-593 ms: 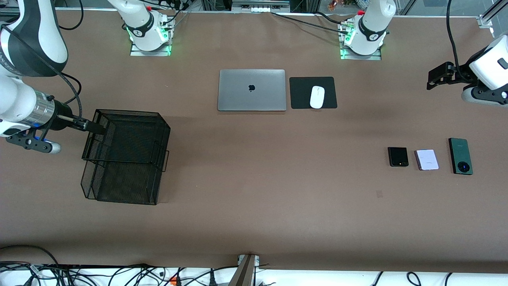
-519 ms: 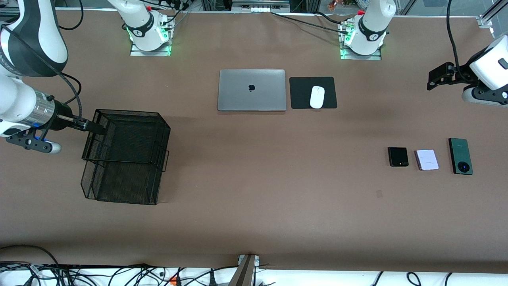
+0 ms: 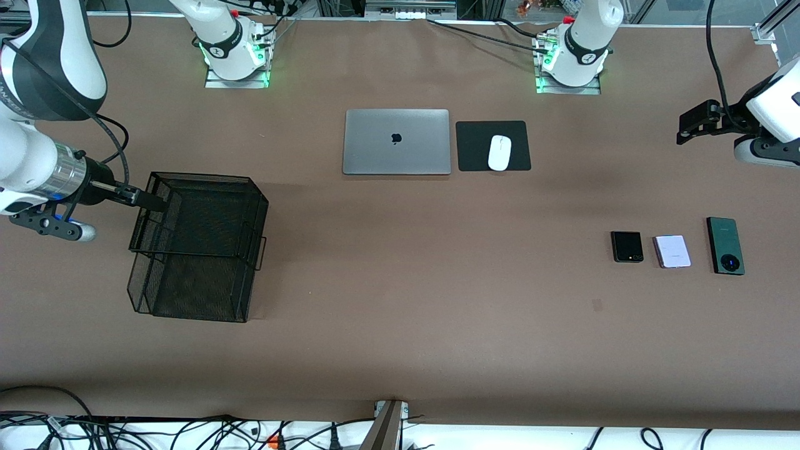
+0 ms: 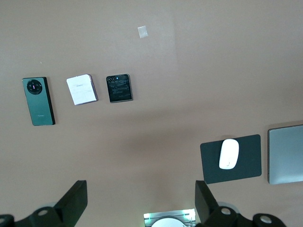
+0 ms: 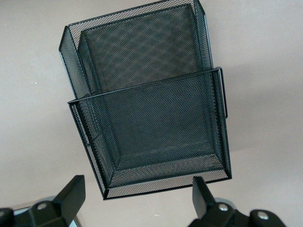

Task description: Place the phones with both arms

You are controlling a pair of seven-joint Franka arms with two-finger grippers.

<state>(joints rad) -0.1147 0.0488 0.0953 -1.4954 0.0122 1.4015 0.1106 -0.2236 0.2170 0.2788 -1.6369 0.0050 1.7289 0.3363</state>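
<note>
— Where do the two grippers stand, and why there?

— The left gripper (image 4: 140, 205) hangs high over the left arm's end of the table, fingers spread wide and holding nothing. I judge it waits there to come down on the phones. The right gripper (image 5: 135, 202) is just as wide and empty, over the black mesh basket (image 3: 199, 245), probably because that is where the phones are meant to go.

— And the phones?

— All three lie flat in a row, close together but apart: the black phone (image 3: 626, 246), the pale phone (image 3: 672, 251) beside it, and the green phone (image 3: 725, 245) nearest the left arm's end. None is lifted yet.

— What of the surface?

— A plain brown table (image 3: 400, 325). A shut grey laptop (image 3: 396, 142) and a white mouse (image 3: 499, 152) on a black pad (image 3: 475, 147) sit farther from the front camera, between the arms' bases. Cables trail along both long edges.
</note>
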